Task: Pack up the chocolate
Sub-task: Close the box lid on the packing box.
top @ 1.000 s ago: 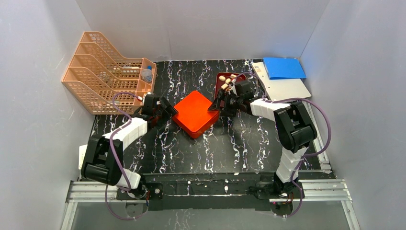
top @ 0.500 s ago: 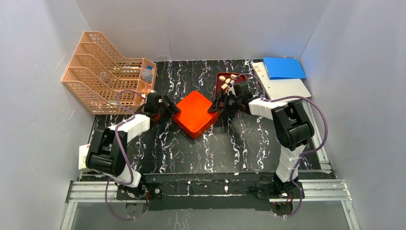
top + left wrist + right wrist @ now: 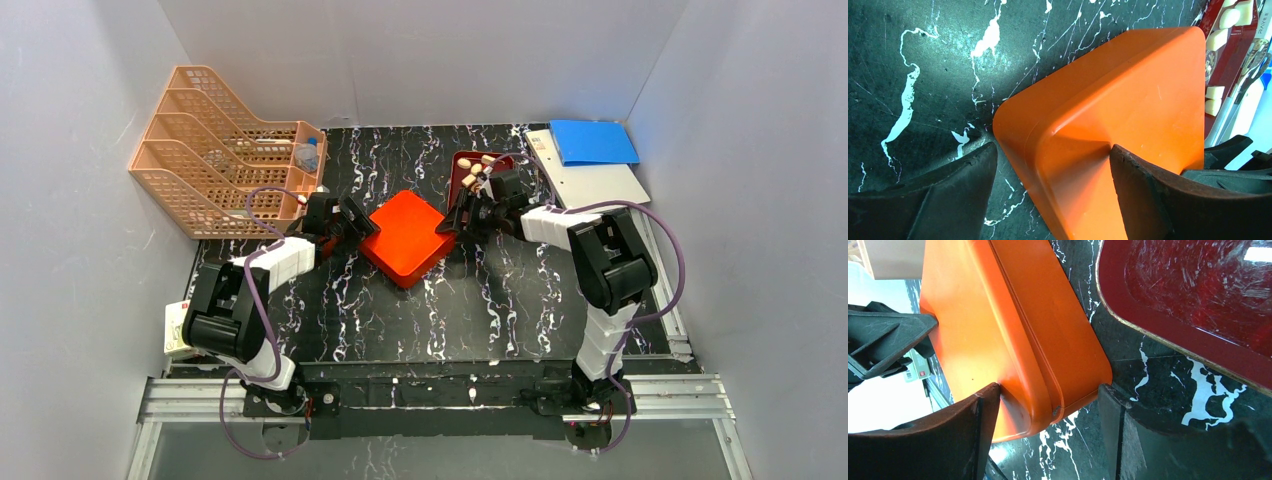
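The left gripper point(image 3: 1050, 150) stands partly open with the left corner of the orange-red box point(image 3: 405, 235) between its jaws. One finger sits low beside the corner wall and the other reaches over the top face. The right gripper point(image 3: 1048, 390) straddles the opposite corner in the same way, with one finger against the top face and the other just beside the rounded wall. These views do not show whether either pair of jaws actually clamps the box. Neither gripper holds any chocolate.

The chocolate point(image 3: 470, 170) lies as a loose cluster of small pale pieces in the dark red tray point(image 3: 503, 158). The tray stands on the black marbled table point(image 3: 500, 300), just beyond the right corner of the box and behind the right gripper.

Handling, as judged from the pictures:
- Each piece is probably very light and rigid, but brittle at its edges. A hard pinch is likely to mark or crack it.
- The surfaces look smooth, so rounded pieces may squirt out of a grip placed off centre.
- Take one piece at a time from the edge of the cluster, from above, with the pads across its narrower sides.
- Close gently and stop at first contact.

The box shows only a smooth closed face with no compartments in sight. It probably has to be opened or turned over first. Its plastic looks stiff and slippery, and a hold on the rounded corners may slide.
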Controlling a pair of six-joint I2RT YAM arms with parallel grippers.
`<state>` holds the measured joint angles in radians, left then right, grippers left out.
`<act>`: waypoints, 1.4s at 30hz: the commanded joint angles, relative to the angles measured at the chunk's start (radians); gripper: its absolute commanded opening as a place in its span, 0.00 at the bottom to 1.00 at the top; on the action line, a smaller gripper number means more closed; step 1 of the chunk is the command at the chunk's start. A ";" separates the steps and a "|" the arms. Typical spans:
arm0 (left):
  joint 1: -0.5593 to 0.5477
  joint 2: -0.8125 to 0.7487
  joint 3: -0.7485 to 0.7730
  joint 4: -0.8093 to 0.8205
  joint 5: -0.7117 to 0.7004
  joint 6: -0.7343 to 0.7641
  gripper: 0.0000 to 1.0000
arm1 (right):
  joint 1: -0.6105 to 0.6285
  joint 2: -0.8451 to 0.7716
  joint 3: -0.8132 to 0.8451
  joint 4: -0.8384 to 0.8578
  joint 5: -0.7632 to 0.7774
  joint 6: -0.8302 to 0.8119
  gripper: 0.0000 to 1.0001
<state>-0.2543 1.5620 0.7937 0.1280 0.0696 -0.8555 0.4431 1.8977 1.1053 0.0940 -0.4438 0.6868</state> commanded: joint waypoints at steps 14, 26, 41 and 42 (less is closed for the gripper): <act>0.007 -0.008 -0.030 -0.051 -0.006 0.037 0.76 | -0.030 -0.016 -0.148 0.051 0.075 0.046 0.29; 0.000 -0.015 -0.074 -0.037 0.006 0.021 0.65 | -0.042 0.096 -0.192 0.169 -0.017 0.146 0.01; -0.093 -0.035 -0.110 -0.027 -0.017 -0.017 0.61 | -0.046 0.081 -0.158 -0.002 0.107 0.092 0.01; -0.104 -0.040 -0.112 -0.028 -0.021 -0.022 0.61 | -0.044 0.085 -0.153 -0.011 0.110 0.088 0.01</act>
<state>-0.3042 1.5223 0.7250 0.2024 0.0628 -0.8848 0.3866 1.9110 0.9794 0.3386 -0.5270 0.8589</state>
